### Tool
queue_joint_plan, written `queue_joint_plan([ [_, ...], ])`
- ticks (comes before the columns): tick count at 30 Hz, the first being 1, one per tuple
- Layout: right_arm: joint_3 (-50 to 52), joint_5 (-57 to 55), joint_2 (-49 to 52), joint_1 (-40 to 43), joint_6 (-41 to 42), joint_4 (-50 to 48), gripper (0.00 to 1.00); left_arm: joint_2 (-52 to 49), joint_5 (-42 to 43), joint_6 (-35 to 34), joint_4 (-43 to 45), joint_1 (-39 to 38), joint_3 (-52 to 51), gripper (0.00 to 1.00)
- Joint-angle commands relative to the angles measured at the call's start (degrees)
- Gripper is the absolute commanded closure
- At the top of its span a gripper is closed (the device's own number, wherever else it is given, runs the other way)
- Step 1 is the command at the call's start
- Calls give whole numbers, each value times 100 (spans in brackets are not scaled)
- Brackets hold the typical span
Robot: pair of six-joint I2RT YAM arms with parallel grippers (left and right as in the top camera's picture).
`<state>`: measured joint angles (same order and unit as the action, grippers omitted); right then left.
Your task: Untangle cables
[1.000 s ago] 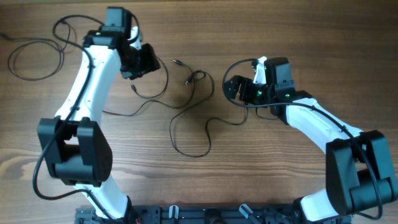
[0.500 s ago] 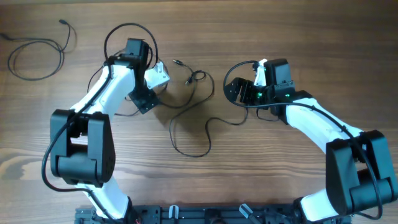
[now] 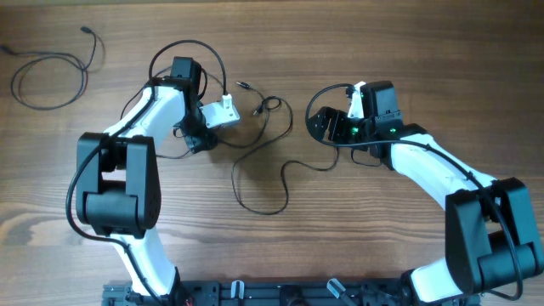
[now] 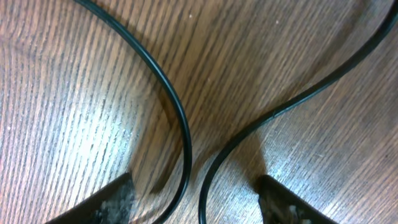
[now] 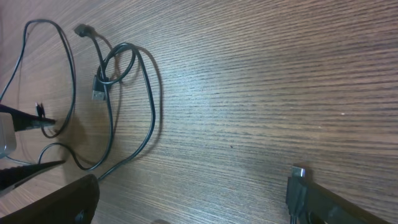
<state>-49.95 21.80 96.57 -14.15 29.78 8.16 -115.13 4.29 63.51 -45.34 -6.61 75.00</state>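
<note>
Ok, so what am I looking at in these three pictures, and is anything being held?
These are two robot arms at a wooden table. One picture looks down from above; the other two come from a camera on each wrist, so its own fingertips show at the bottom. Thin black cables lie on the table: one loop alone at the far left, a tangle in the middle. The left gripper stands open astride two strands, pinching neither. The right gripper is open and empty.
</note>
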Motion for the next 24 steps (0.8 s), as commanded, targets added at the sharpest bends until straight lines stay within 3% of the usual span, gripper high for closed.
queue_joint_plan([
  [1, -13, -170, 50, 17, 35, -22, 0, -369, -70, 55, -144, 17, -96, 96],
  [3, -13, -48, 50, 15, -15, -136, 1, -304, -68, -407, -262, -48, -76, 96],
  [7, -33, 188, 50, -15, -1576, -612, 3, 109, 310, -1405, -507, -267, -46, 96],
  [9, -254, 133, 52, -70, -2122, -387, 6, 282, 686, -1829, -579, -332, -46, 96],
  [11, -820, -61, 72, -153, -2114, 313, 10, 363, 1010, -2498, -577, -356, -46, 96],
  [13, -1392, 94, 96, -245, -1228, 903, 18, 363, 1032, -2809, -579, -356, -48, 96],
  [14, -1556, 437, 98, -267, -387, 911, 30, 363, 1032, -2970, -577, -356, -48, 96],
  [15, -1556, 671, 109, -286, 568, 660, 49, 363, 1034, -2973, -577, -356, -48, 96],
  [16, -1556, 656, 173, -319, 1193, 557, 52, 363, 1032, -2973, -577, -356, -48, 96],
  [19, -1556, 662, 623, -577, 2264, 173, 50, 363, 855, -2966, -557, -356, -48, 96],
  [24, -1556, 660, 1775, -1196, 3797, -1379, 51, 361, -527, -2968, -356, -356, -55, 96],
])
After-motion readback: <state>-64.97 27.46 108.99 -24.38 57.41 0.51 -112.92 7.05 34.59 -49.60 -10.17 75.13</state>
